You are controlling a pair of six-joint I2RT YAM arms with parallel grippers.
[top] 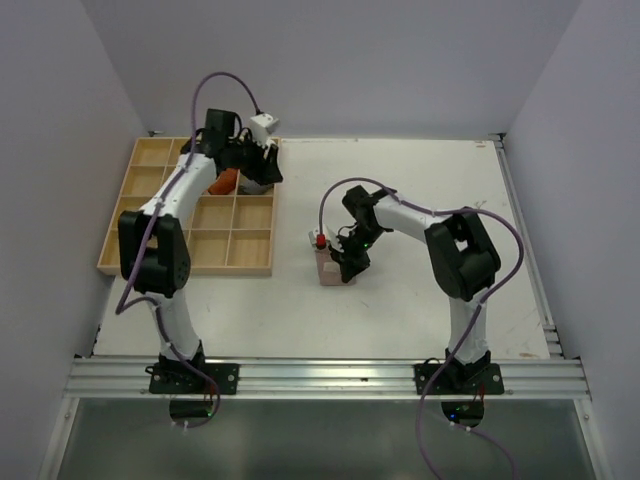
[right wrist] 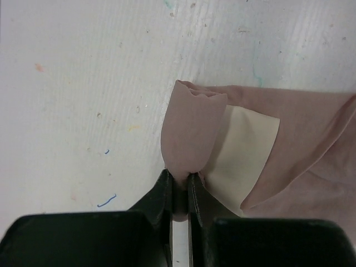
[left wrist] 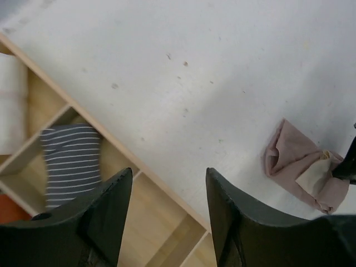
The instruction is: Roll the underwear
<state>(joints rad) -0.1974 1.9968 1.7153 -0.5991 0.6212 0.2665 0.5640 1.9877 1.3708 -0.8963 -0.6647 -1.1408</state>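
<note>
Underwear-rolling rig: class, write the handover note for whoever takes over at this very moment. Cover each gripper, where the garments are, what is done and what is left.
Left gripper: open, holding nothing, above the wooden tray.
Right gripper: shut on a fold of the pale pink underwear, which lies on the table beside the tray.
Rust-orange underwear: in a tray compartment; cannot tell if it is rolled.
Done: orange piece in the tray.
Left: roll the pink piece, now only partly folded.

a lab booth: white table (top: 430, 310), plain grey walls (top: 350, 60), aluminium mounting rail (top: 330, 378).
</note>
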